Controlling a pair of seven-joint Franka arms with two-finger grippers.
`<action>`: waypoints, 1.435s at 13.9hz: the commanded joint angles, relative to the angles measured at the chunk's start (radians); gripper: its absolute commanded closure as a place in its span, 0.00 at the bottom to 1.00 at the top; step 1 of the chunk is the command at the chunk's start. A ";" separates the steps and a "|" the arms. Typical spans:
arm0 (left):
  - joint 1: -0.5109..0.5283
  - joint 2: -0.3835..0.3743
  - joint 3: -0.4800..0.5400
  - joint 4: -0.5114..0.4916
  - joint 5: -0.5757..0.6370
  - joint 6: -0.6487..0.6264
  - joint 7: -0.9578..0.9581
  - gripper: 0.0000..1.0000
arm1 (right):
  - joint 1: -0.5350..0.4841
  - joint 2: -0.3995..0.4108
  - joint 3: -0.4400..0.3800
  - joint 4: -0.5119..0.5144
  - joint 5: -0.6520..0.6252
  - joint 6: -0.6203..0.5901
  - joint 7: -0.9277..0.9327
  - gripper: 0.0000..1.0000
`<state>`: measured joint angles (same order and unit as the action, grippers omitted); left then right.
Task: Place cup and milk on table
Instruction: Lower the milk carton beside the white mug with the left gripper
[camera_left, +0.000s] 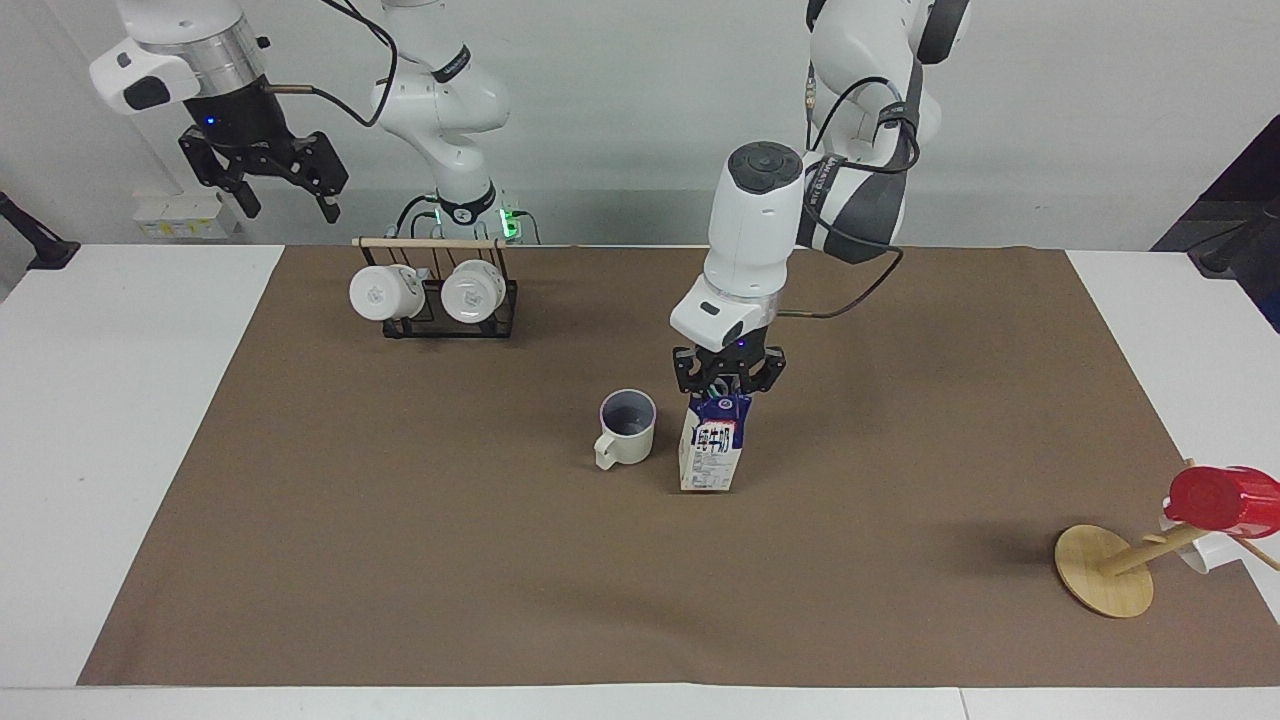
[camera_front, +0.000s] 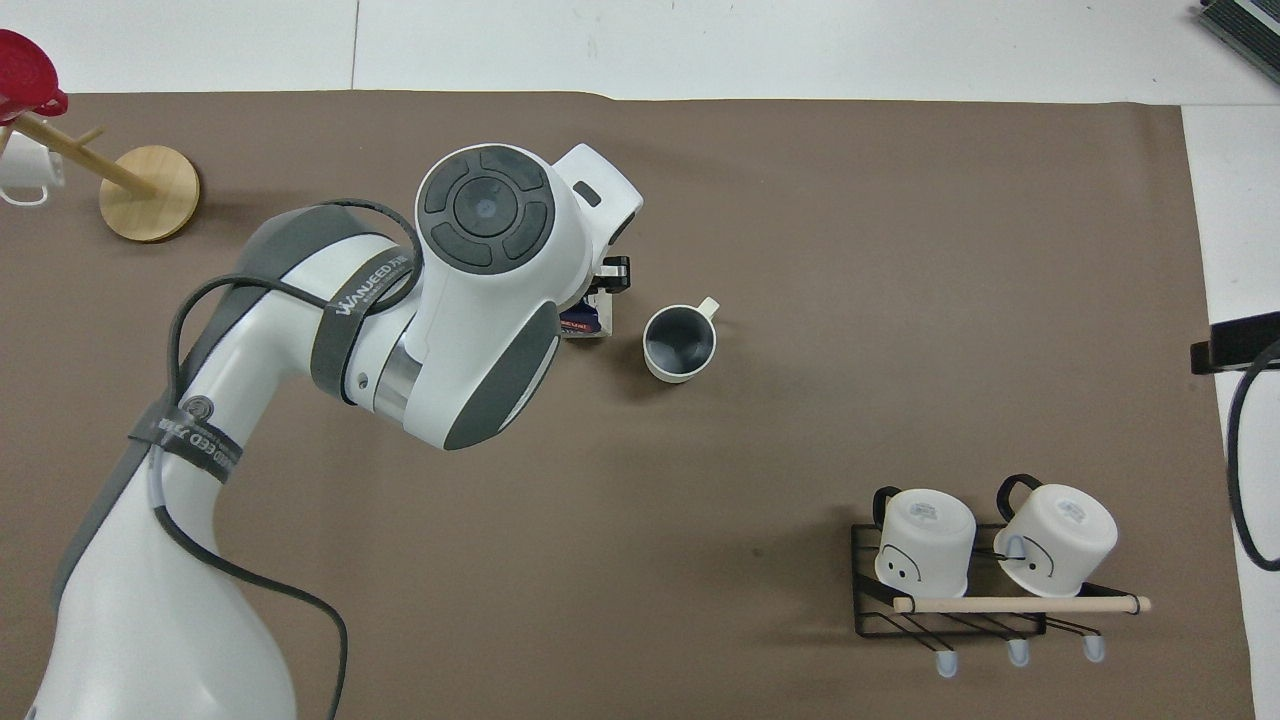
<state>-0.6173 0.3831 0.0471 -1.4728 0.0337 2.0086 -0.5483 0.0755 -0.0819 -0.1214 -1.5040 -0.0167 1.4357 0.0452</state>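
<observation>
The cup, cream-white with a grey-blue inside, stands upright mid-table on the brown sheet. Right beside it, toward the left arm's end, is the milk, upright, its base down at the sheet's level. My left gripper is shut on the carton's gable top. In the overhead view the left arm hides most of the milk. My right gripper hangs open and empty, high above the table's edge by the mug rack; only a black sliver of it shows from overhead.
A black wire rack with a wooden rod holds two white mugs near the robots at the right arm's end. A tilted wooden mug tree with a red cup sits at the left arm's end.
</observation>
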 joint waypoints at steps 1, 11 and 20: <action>-0.010 0.000 0.007 -0.011 -0.017 0.022 -0.002 0.48 | -0.006 -0.032 0.005 -0.054 -0.011 0.005 -0.021 0.00; -0.010 -0.003 0.008 -0.009 -0.011 0.012 0.002 0.00 | 0.001 -0.042 0.009 -0.074 -0.042 0.017 -0.024 0.00; 0.059 -0.245 0.020 -0.032 -0.017 -0.227 0.025 0.00 | 0.006 -0.065 0.011 -0.107 -0.037 0.020 -0.014 0.00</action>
<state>-0.6005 0.2038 0.0657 -1.4662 0.0303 1.8395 -0.5469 0.0811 -0.1177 -0.1143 -1.5749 -0.0384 1.4373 0.0451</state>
